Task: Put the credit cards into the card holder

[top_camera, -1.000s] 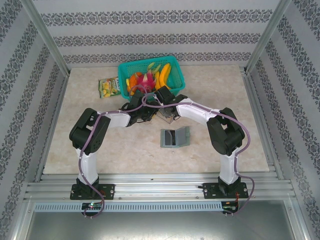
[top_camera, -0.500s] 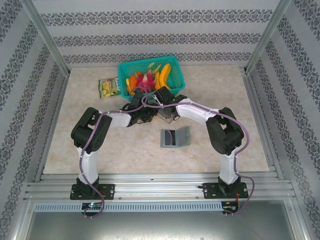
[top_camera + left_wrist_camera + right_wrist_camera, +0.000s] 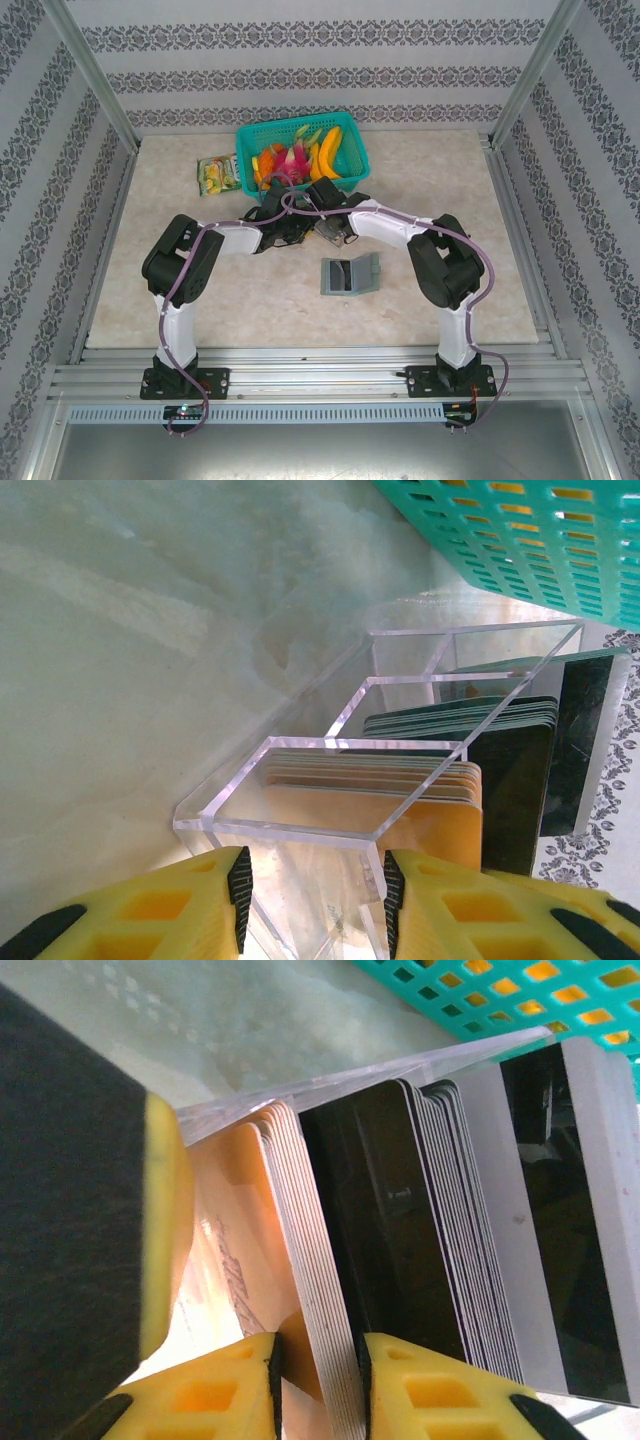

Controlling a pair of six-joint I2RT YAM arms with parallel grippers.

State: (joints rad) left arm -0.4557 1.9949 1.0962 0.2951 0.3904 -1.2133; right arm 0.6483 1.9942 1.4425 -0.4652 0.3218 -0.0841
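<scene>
Credit cards (image 3: 310,1260) sit in my closing right gripper (image 3: 318,1360); several may lift together. My left gripper (image 3: 312,880) grips the clear box (image 3: 300,805).

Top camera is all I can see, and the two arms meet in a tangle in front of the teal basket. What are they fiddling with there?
Observer: A clear box with compartments; orange cards and dark cards stand on edge inside it.
Operator: Is anything holding that box?
Observer: The left gripper has a finger pressed on each side of the box's near end.
Operator: And the other arm?
Observer: The right gripper has its fingers either side of a few orange cards' edges; how tightly, I cannot tell.
</scene>
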